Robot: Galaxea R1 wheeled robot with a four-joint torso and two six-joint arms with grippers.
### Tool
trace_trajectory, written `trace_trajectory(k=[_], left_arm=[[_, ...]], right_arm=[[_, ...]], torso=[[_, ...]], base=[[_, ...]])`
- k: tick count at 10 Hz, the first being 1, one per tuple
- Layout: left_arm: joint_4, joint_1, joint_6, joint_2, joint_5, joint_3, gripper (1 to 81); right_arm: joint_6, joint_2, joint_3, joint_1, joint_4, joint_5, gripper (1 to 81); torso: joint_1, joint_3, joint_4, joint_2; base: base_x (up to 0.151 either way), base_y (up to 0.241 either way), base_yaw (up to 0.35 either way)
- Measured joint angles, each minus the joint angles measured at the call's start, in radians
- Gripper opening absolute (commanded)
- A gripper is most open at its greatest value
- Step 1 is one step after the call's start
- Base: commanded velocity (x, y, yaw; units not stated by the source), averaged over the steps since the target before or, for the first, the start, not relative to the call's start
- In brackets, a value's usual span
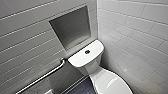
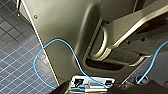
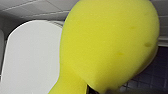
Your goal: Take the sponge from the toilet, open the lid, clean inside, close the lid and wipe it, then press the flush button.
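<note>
Close against the right wrist camera, the sponge bulges, squeezed narrow where the right gripper clamps it, fingers hidden; behind it lies the lid, shut, its near end cut off.

lid: front end cut off by the picture's lower edge
mark: on the lid top; blurred, unreadable
rail: lower end cut off
sponge: covers part of the lid; its own edge cropped

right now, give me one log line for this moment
sponge: held close before right wrist camera | lid: closed | flush button: on tank top, nothing touching it
</note>
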State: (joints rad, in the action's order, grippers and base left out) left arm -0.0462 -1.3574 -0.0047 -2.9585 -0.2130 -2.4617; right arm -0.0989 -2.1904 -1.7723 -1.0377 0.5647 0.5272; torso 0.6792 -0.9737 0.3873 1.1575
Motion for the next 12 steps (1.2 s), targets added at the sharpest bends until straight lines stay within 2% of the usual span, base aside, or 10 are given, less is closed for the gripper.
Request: trace_trajectory(k=[3, 6, 8, 12], left_arm=[[0.000, 0.000, 0.000, 0.005, 0.000, 0.000, 81.1], [0.000, 0.000, 0.000, 0.002, 0.000, 0.000, 81.1], [0.000, 0.000, 0.000, 0.000, 0.003, 0.000, 81.1], [0.000, 0.001, 0.000, -0.001, 0.005, 0.000, 81.1]], right_arm=[[-0.001, 0.048, 0.131, -0.146, -0.026, 0.089, 1.0], [0.022, 0.061, 0.197, -0.170, -0.054, 0.079, 1.0], [0.053, 0.081, 0.227, -0.085, -0.053, 0.007, 1.0], [0.092, 0.043, 0.220, 0.215, -0.045, -0.220, 1.0]], torso=[[0.000, 0.000, 0.000, 0.000], [0.000, 0.000, 0.000, 0.000], [0.000, 0.000, 0.000, 0.000], [0.000, 0.000, 0.000, 0.000]], base=[[0.000, 0.000, 0.000], [0.000, 0.000, 0.000], [0.000, 0.000, 0.000], [0.000, 0.000, 0.000]])
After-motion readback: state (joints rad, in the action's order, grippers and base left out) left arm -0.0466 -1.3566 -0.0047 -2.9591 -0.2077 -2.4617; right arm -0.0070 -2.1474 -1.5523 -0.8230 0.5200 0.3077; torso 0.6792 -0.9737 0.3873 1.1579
